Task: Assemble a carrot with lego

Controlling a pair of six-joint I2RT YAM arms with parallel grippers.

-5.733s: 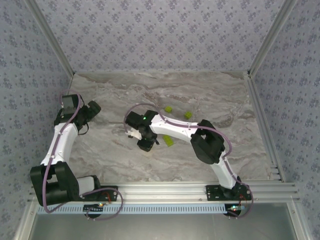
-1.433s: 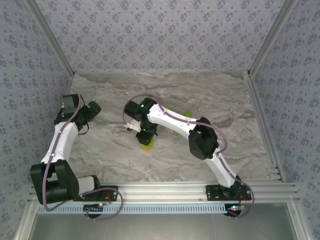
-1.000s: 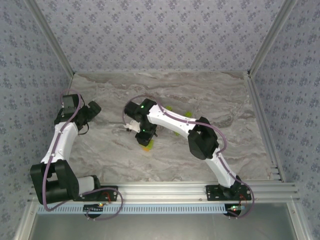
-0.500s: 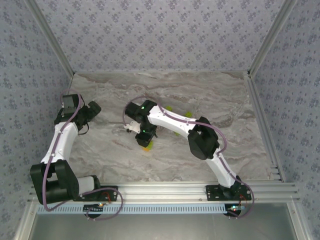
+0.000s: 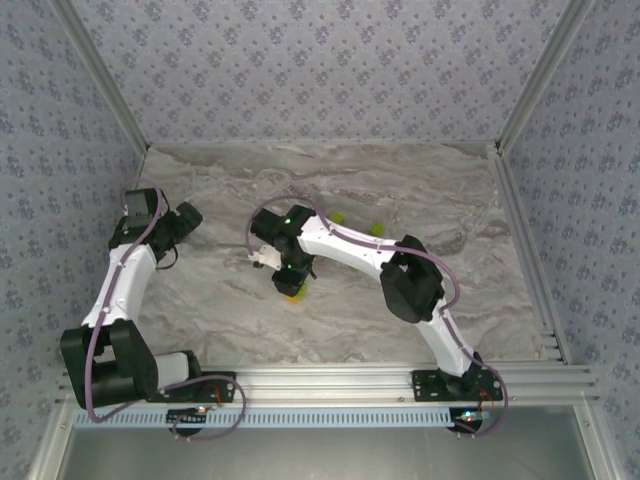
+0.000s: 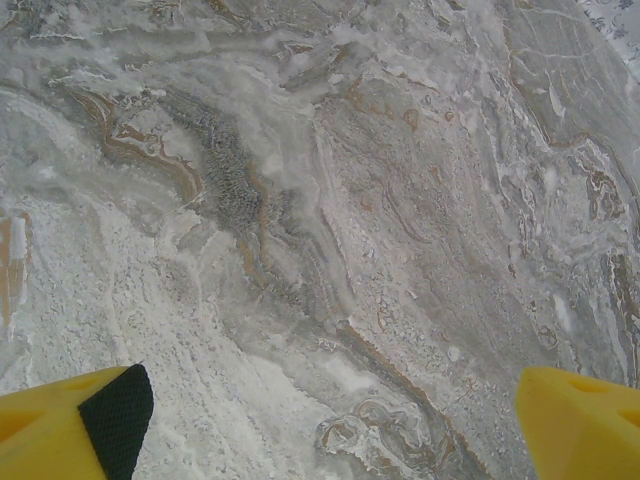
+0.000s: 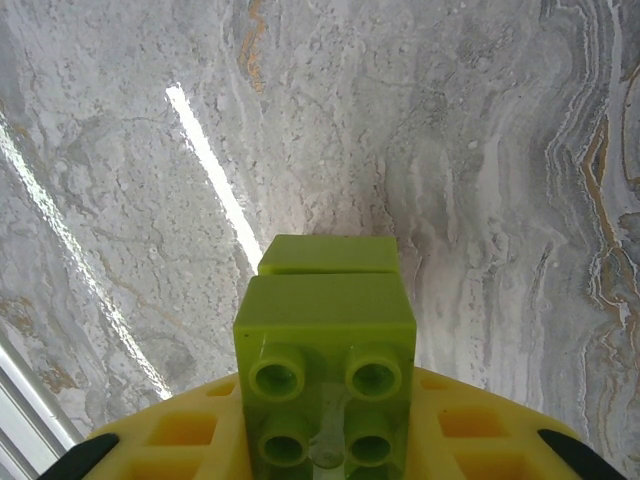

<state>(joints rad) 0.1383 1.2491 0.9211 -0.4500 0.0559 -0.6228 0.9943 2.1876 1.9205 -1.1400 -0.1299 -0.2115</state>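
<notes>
Marble-patterned table [image 5: 480, 300] carries the scene, and the right arm reaches across to its middle-left. On the wrist camera its yellow fingers [image 7: 470, 415] are closed on a lime-green four-studded lego brick [image 7: 325, 340], with a second lime-green brick [image 7: 327, 254] touching it just beyond. From overhead the right gripper [image 5: 289, 282] points down, a small orange-and-green lego carrot [image 5: 292, 295] at its tip; whether that build touches the table cannot be told. One loose lime-green brick [image 5: 338, 216] and another small lime-green piece [image 5: 377, 228] lie just beside the arm's far side. Well apart at the table's left, the left gripper [image 5: 186, 218] holds nothing: its yellow fingertips [image 6: 60, 435] stand wide over bare marble
</notes>
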